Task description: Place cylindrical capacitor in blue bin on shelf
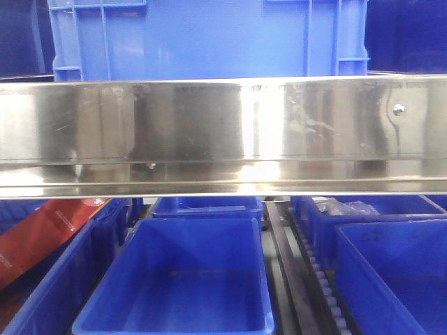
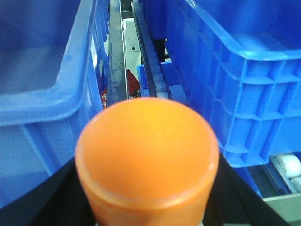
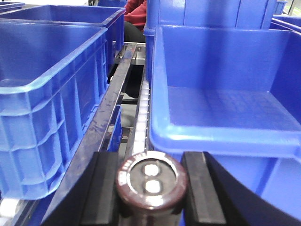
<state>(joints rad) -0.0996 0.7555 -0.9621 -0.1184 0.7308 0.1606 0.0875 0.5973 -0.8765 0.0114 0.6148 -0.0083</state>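
The cylindrical capacitor (image 3: 151, 179), dark brown with a silvery top and two pale terminals, stands upright between the black fingers (image 3: 106, 188) of my right gripper (image 3: 151, 165), which is shut on it. It hangs just before the near rim of a wide empty blue bin (image 3: 221, 133). My left gripper (image 2: 146, 193) is shut on an orange round-topped cylinder (image 2: 146, 155) that fills the lower middle of its view. The shelf's shiny steel front rail (image 1: 223, 132) crosses the front view; neither gripper shows there.
Another empty blue bin (image 3: 51, 80) stands to the left, across a dark rail and white roller track (image 3: 141, 108). Under the rail lie more blue bins (image 1: 188, 222) and a red package (image 1: 42, 237). A large blue crate (image 1: 209, 42) sits on top.
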